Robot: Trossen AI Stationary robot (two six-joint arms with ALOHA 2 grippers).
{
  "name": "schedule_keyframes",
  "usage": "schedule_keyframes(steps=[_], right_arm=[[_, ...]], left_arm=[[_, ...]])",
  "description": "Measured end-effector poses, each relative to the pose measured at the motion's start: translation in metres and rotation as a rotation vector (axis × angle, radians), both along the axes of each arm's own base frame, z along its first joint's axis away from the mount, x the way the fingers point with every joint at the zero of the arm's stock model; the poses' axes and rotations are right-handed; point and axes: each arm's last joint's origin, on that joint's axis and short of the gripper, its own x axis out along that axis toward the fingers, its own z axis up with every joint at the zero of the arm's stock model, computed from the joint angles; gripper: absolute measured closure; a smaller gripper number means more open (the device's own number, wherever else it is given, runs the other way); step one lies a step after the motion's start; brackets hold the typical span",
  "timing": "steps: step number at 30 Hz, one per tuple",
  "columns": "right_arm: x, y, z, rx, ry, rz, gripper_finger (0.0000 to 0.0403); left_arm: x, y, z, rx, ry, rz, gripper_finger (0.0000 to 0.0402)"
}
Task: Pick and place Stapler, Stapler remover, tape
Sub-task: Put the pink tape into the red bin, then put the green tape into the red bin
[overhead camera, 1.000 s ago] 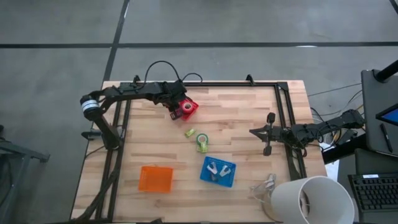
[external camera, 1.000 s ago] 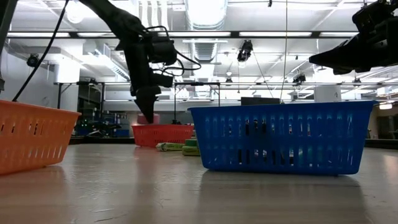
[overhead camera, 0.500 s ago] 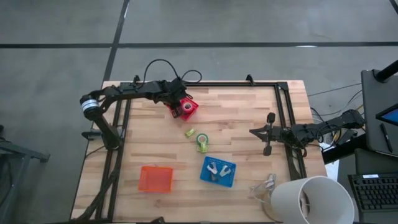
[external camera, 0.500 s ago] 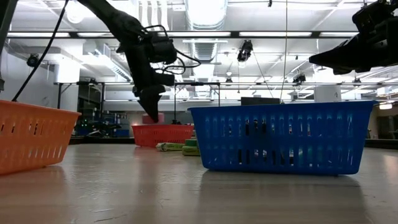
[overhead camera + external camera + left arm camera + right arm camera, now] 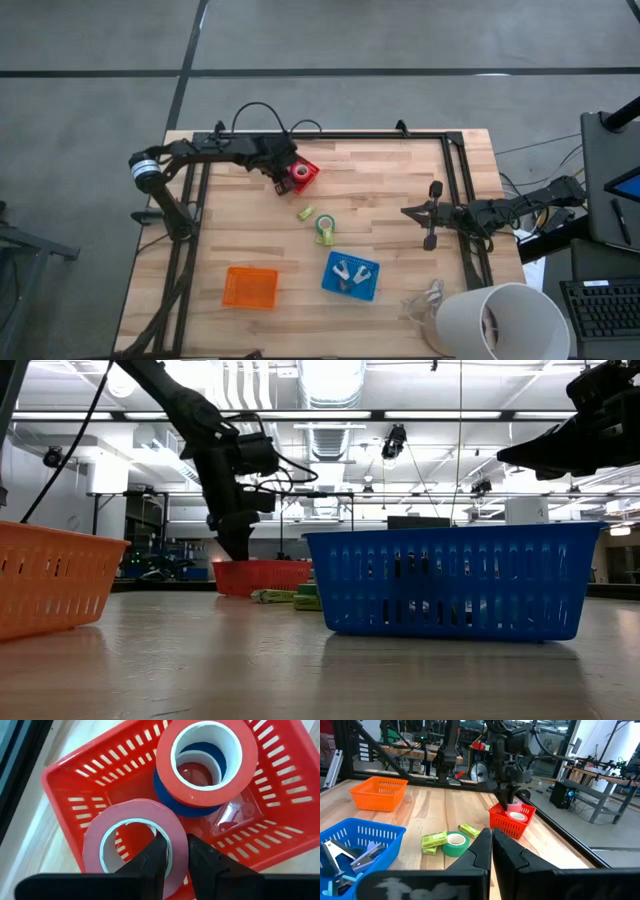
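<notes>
My left gripper (image 5: 177,842) is down in the red basket (image 5: 85,775) at the table's far left (image 5: 308,170), shut on a pink tape roll (image 5: 125,812). A red roll with a white core (image 5: 205,760) lies on a blue roll inside the same basket. The green tape roll (image 5: 325,229) lies flat at mid-table between two yellow-green packs (image 5: 305,214). Silvery staple removers (image 5: 345,272) sit in the blue basket (image 5: 375,281). My right gripper (image 5: 491,842) waits shut above the table's right side (image 5: 408,212). My left gripper holds the pink roll by its ring wall (image 5: 177,832), with one finger (image 5: 156,855) in the hole and the other outside. The fingers come from above, pointing down. The roll lies level below them, inside the red basket; whether it rests on the basket floor does not show.
An orange basket (image 5: 228,287) stands near the table's near left. A large white cylinder (image 5: 500,320) sits at the near right corner. Black frame rails (image 5: 455,180) run along the left, far and right edges. Bare wood lies between the baskets and the right arm.
My left gripper, still shut on the pink roll, has gone down until its tip is behind the red basket's rim, after a small sideways sway. The roll that showed just above the rim is now inside the basket.
</notes>
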Motion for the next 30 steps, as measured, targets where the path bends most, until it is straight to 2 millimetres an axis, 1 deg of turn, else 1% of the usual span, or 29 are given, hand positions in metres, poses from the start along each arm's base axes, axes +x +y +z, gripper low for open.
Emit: schedule_keyframes(steps=[5, 8, 20, 26, 30], right_arm=[[0.000, 0.000, 0.000, 0.000, 0.000, 0.000, 0.0394], [0.000, 0.000, 0.000, 0.000, 0.000, 0.000, 0.0394], [0.000, 0.000, 0.000, 0.000, 0.000, 0.000, 0.0394], [0.000, 0.000, 0.000, 0.000, 0.000, 0.000, 0.0394], [0.000, 0.000, 0.000, 0.000, 0.000, 0.000, 0.0394]], left_arm=[[-0.001, -0.001, -0.004, 0.004, -0.006, -0.001, 0.0333], [-0.001, -0.001, -0.005, 0.003, -0.006, 0.001, 0.0327], [-0.001, -0.001, -0.004, 0.006, -0.009, 0.013, 0.0266], [0.003, 0.002, 0.003, 0.028, -0.028, 0.018, 0.0235], [0.006, 0.003, 0.008, 0.037, -0.044, 0.018, 0.0225]])
